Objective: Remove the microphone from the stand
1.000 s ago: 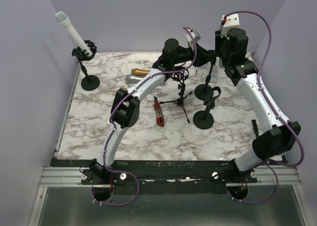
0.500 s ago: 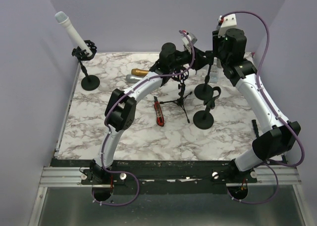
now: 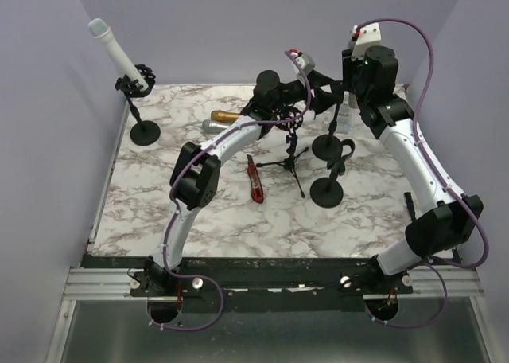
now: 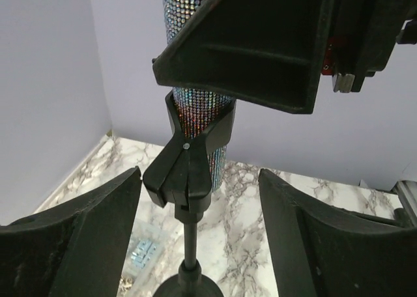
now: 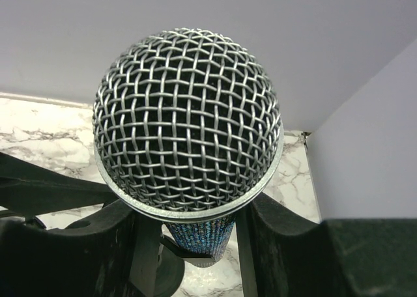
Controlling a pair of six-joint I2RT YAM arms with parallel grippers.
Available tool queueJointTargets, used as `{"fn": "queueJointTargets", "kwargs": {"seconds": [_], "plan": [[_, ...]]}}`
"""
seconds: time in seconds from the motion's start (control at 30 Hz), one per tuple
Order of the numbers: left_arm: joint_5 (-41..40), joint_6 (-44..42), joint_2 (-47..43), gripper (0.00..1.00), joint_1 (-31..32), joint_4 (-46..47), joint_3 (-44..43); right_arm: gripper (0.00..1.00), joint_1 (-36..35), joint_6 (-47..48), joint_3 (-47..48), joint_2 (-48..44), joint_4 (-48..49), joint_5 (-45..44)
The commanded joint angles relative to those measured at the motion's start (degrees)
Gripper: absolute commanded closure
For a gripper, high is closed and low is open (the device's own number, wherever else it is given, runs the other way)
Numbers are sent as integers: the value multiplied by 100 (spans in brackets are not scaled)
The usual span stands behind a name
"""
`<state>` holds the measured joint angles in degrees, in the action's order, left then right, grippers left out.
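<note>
Two arms are meeting at the far right of the table [image 3: 143, 196], where the microphone [image 5: 187, 121] is sitting upright in the clip [image 4: 187, 167] of its stand [image 4: 189, 248]. The right gripper [image 5: 195, 235] is clamping the glittered body just under the mesh head, above the clip. The left gripper [image 4: 199, 180] is standing wide, its fingers [image 4: 78, 238] flanking the clip and touching neither it nor the shaft. The risk lies in that gap. With nothing pinning the stand, a tight clip is likely to ride up with the microphone, lifting the stand or toppling it toward the tripod [image 3: 291, 162] nearby. An off-axis pull is likely to jam the body in the clip, and the two grippers are working close enough to knock together.
</note>
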<state>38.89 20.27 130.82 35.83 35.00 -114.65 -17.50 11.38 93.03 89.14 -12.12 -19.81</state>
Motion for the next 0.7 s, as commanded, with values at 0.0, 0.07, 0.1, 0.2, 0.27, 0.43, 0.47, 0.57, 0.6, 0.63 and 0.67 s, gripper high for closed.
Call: {"fn": "queueJointTargets", "kwargs": {"seconds": [0.0, 0.07, 0.1, 0.2, 0.27, 0.43, 0.47, 0.57, 0.6, 0.63, 0.67], "plan": [[423, -129, 452, 32, -16, 512, -402, 99, -8, 32, -70, -178, 43, 253], [499, -144, 565, 37, -19, 617, -496, 99, -4, 31, -72, -187, 43, 270], [530, -161, 611, 39, -20, 613, -575, 99, -8, 28, -72, -186, 43, 275], [575, -224, 672, 45, -32, 776, -600, 99, -4, 28, -59, -161, 43, 275], [577, -234, 681, 46, -54, 912, -563, 99, -5, 28, -59, -147, 43, 285], [594, -169, 699, 46, -77, 1171, -494, 99, -4, 40, -58, -121, 43, 281], [590, -152, 694, 45, -77, 1224, -469, 99, -5, 48, -71, -113, 51, 282], [513, -112, 681, 39, -72, 1325, -444, 99, -8, 42, -84, -109, 76, 283], [510, -103, 686, 39, -81, 1327, -471, 99, -8, 48, -91, -112, 77, 294], [542, -90, 704, 39, -77, 1308, -519, 99, -8, 49, -85, -102, 77, 302], [568, -83, 721, 40, -74, 1291, -559, 99, 2, 44, -86, -93, 74, 301]]}}
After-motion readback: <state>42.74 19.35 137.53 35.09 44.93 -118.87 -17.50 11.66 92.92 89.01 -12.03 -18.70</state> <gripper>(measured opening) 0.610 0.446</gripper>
